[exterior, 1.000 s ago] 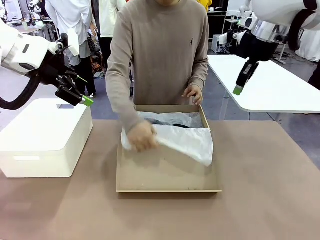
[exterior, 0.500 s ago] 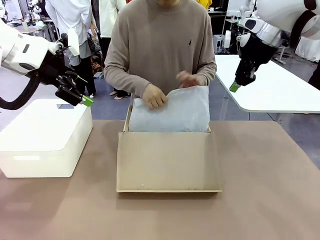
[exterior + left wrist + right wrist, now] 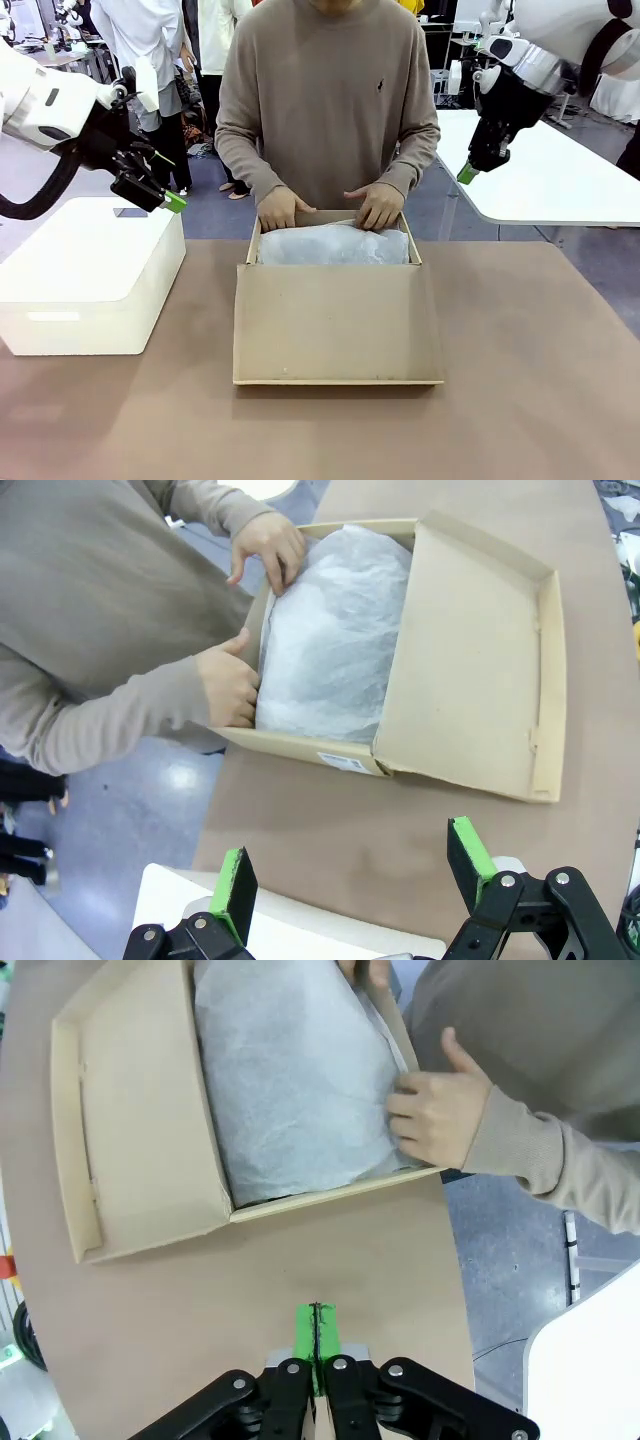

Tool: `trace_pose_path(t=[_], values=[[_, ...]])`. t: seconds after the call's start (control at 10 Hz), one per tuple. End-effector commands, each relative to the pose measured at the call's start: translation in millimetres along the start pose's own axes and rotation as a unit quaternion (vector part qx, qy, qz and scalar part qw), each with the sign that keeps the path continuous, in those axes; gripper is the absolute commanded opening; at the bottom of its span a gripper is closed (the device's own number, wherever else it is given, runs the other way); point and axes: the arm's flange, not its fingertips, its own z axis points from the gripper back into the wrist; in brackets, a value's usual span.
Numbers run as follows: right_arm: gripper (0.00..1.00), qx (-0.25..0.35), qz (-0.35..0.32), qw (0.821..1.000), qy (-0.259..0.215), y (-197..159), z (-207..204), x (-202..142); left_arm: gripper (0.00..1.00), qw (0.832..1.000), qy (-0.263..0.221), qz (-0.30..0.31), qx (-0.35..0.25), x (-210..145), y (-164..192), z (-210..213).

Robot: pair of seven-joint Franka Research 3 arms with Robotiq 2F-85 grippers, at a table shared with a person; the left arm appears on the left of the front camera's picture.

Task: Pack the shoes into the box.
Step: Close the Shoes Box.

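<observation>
Inside box (image 3: 338,330), tissue (image 3: 335,246) now pressed flat, hands (image 3: 281,210) on far rim.

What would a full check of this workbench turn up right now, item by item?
Surface: brown table, holding a box and a bin.
Job's things: cardboard shoebox open, lid lying flat toward the robot; white tissue paper covers its contents; a person's hand and other hand rest at its far rim.
Clutter: white bin on the table's left.
Grippers: left gripper open, raised above the bin; right gripper shut, raised, holding nothing.
Cables: black cable looping beside the left arm.
Surroundings: white table at right; people standing behind.
</observation>
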Motion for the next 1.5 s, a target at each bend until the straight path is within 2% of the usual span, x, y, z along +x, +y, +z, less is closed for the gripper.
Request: trace_pose_path(t=[0.0, 0.3, 0.6, 0.8, 1.1, 1.4], values=[[0.0, 0.0, 0.0, 1.0, 0.0, 0.1, -0.1, 0.4, 1.0, 1.0, -0.009, -0.006, -0.006, -2.1, 2.2, -1.7], [0.0, 0.032, 0.098, 0.994, -0.021, -7.5, -3.8, -30.6, 1.0, 1.0, -0.009, -0.006, -0.006, -2.1, 2.2, -1.7], [0.0, 0.072, 0.193, 0.977, -0.058, -3.7, -28.0, -64.4, 1.0, 1.0, -0.009, -0.006, -0.006, -2.1, 2.2, -1.7], [0.0, 0.095, 0.248, 0.959, -0.1, -3.3, -52.7, -76.3, 1.0, 1.0, -0.009, -0.006, -0.006, -2.1, 2.2, -1.7], [0.0, 0.124, 0.276, 0.949, -0.093, -4.1, -82.6, -76.7, 1.0, 1.0, -0.009, -0.006, -0.006, -2.1, 2.2, -1.7], [0.0, 0.126, 0.255, 0.955, -0.085, 0.4, -82.6, -75.2, 1.0, 1.0, -0.009, -0.006, -0.006, -2.1, 2.2, -1.7]])
